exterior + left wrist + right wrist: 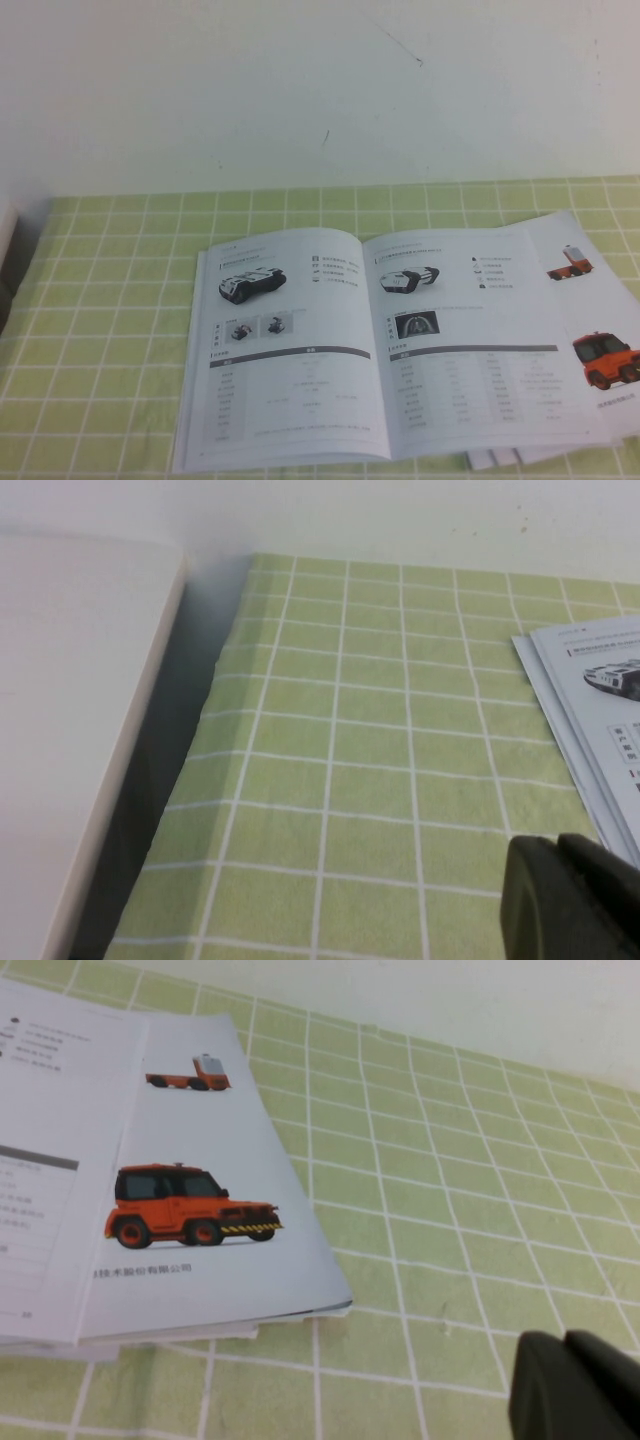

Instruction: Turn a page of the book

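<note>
The book (380, 340) lies open and flat on the green checked surface (110, 300), with its far edge well short of the white wall (320, 90). The page (285, 345) on the left of the spine shows a black-and-white vehicle with two small pictures below it, above a grey-barred table. A sheet with orange vehicles (595, 320) sticks out past the right-hand page, with much bare cloth still to its right. Neither arm shows from above. The left hand (575, 900) hovers nearer than the view from above reaches; the right hand (575, 1385) hovers beside the book's near right corner. Both hands are closed
</note>
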Controlling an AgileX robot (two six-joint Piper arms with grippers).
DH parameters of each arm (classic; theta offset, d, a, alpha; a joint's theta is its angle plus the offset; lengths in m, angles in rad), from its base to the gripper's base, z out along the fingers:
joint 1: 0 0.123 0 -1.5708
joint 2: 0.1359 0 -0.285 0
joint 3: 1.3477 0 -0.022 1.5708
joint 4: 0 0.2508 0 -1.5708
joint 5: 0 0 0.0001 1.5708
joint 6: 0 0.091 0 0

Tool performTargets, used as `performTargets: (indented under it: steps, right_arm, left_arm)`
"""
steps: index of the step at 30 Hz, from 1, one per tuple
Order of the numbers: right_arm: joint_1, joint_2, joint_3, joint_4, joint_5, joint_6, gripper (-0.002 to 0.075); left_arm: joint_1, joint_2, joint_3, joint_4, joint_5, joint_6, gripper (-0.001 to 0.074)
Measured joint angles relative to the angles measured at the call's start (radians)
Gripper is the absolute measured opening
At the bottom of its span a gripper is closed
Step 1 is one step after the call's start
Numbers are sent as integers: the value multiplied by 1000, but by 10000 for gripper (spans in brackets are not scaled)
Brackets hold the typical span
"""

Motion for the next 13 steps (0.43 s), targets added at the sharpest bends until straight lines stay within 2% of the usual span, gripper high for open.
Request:
performTargets:
  steps: [13]
  right_arm:
    - [0, 0, 0, 0, 0, 0, -3]
  left_arm:
    - [-30, -4, 0, -14, 0, 4, -4]
